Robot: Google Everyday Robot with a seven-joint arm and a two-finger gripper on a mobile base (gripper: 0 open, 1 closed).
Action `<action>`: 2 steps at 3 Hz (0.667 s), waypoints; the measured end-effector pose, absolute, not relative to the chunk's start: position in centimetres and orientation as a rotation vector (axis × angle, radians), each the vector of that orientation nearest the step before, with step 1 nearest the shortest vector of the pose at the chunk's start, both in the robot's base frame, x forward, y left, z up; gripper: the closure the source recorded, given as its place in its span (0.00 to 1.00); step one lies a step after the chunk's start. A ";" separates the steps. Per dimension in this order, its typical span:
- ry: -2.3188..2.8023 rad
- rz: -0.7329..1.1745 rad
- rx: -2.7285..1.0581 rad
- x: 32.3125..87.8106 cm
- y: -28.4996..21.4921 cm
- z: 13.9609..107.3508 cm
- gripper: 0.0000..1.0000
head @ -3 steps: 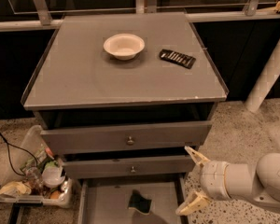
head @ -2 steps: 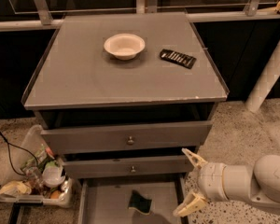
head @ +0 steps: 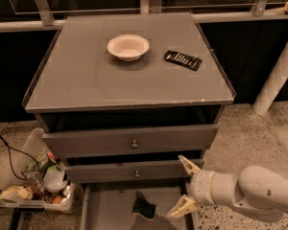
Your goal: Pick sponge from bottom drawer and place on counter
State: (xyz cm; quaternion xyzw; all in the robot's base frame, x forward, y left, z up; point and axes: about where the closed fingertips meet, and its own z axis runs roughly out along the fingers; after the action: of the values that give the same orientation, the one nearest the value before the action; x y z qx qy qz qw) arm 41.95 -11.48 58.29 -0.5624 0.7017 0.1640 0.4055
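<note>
While the sponge (head: 144, 209) lies dark face up on the floor of the open bottom drawer (head: 108, 211), towards its middle, we see nothing touching it. Our white arm (head: 252, 191) reaches in roughly level from 4 o'clock. The gripper (head: 185, 186) points towards 9 o'clock with its fingers spread wide and holds nothing. One fingertip sits by the right end of the middle drawer (head: 134, 172), the other over the bottom drawer's inside, left of its right wall. The sponge lies near the gripper, at its 8 o'clock, apart from both fingers.

Above, the top drawer (head: 129, 140) stands slightly out. On the grey counter (head: 81, 80) we find a pale bowl (head: 128, 47) and, at its 3 o'clock, a flat black ridged object (head: 183, 60). A bin of clutter (head: 36, 188) sits on the speckled floor (head: 245, 138) at 8 o'clock, and a white post (head: 278, 75) leans at 3 o'clock.
</note>
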 end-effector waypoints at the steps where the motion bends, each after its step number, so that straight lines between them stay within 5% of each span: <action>1: 1.767 0.391 -1.402 44.4 -10.9 51.5 0.00; 2: 1.789 0.456 -1.372 43.5 -10.1 48.7 0.00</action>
State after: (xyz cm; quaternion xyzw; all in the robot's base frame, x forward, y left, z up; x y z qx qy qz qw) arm 43.52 -10.06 48.73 -0.5445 0.7101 0.1808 0.4083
